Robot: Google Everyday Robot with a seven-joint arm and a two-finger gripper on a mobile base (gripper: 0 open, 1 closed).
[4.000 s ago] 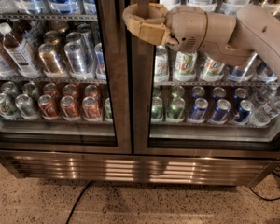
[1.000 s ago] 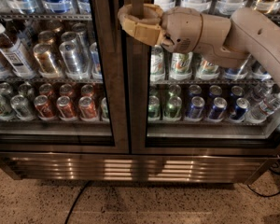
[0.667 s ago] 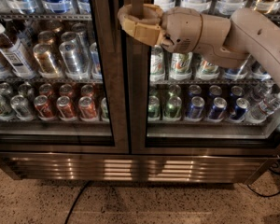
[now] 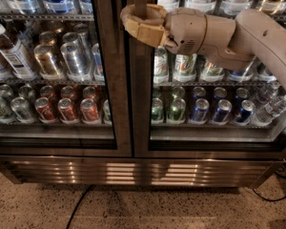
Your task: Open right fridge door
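At the front of a two-door drinks fridge, single camera view looking slightly down: right fridge door [image 4: 142, 104] sits flush with its twin, the left door [image 4: 115, 104], both seated in line above the metal grille [image 4: 133, 171]. Behind the right glass, green-and-white cans [image 4: 185, 67] on the middle shelf, blue cans [image 4: 222, 111] one shelf lower. Gripper [image 4: 133, 20] is high on the right door's inner upright, beside the centre seam; its tan fingers [image 4: 143, 32] curl around that dark upright, pinching it. Arm [image 4: 257, 37] reaches in from the right, across the glass. Speckled floor [image 4: 157, 206] below, black cable [image 4: 78, 204] trailing over it.
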